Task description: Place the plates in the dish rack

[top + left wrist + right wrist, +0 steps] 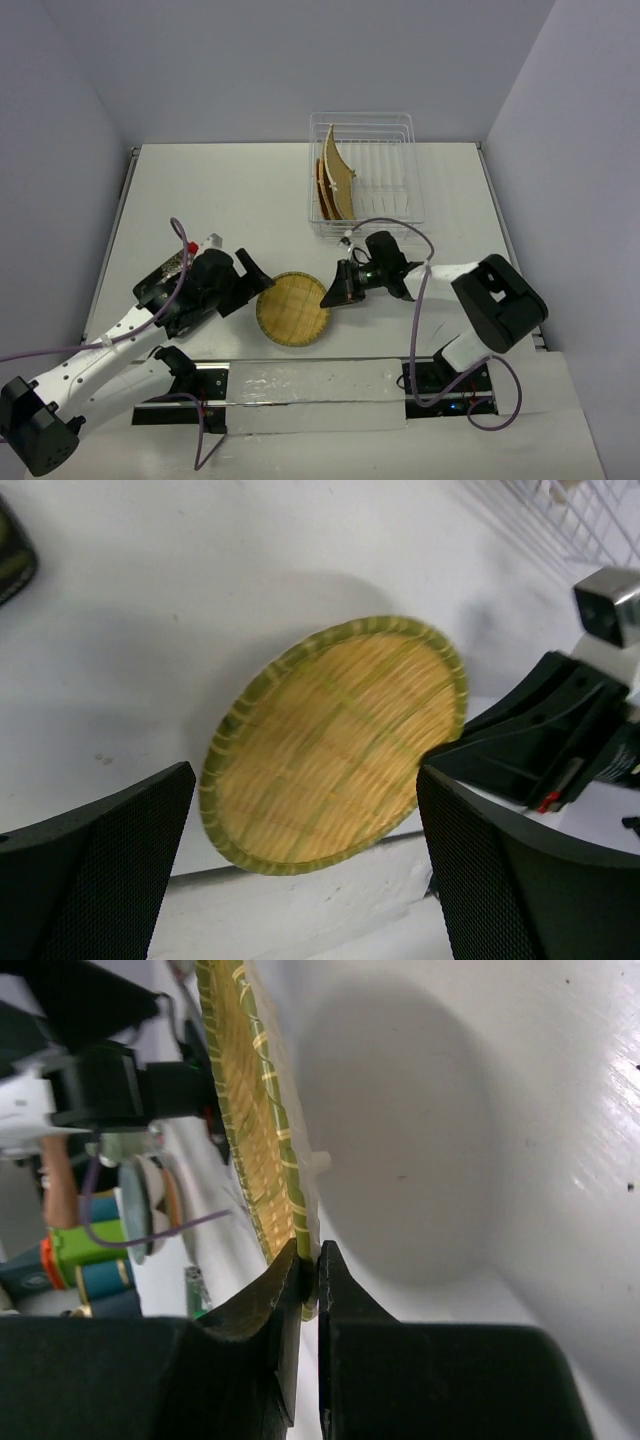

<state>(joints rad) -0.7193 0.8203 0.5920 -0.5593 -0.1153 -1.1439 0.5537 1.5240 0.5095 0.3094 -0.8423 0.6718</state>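
**At the near middle of the table: yellow round plate pinched in my right gripper**

Near the table's [220, 190] front edge, between my two arms, sits the yellow round plate [292, 308]. My right gripper [328, 295] is clamped on its right rim. The right wrist view shows both fingers squeezed on the woven edge [308, 1255], with the plate [255, 1140] seen edge-on. The plate casts a broad shadow on the white surface and looks tipped up. I can't tell if its far edge touches the table.

My left gripper [258, 278] is just beside the plate's left rim, jaws spread wide and holding nothing. From the left wrist the plate [335, 740] fills the gap between my two fingers [100, 880].

The dish rack [400, 200] stands at the far side, right of centre, well apart from the round plate. Orange woven plates [335, 185] stand on edge in its left end, leaning. I can't count them for sure.

A dark patterned piece [165, 268] lies under my left arm, mostly hidden.
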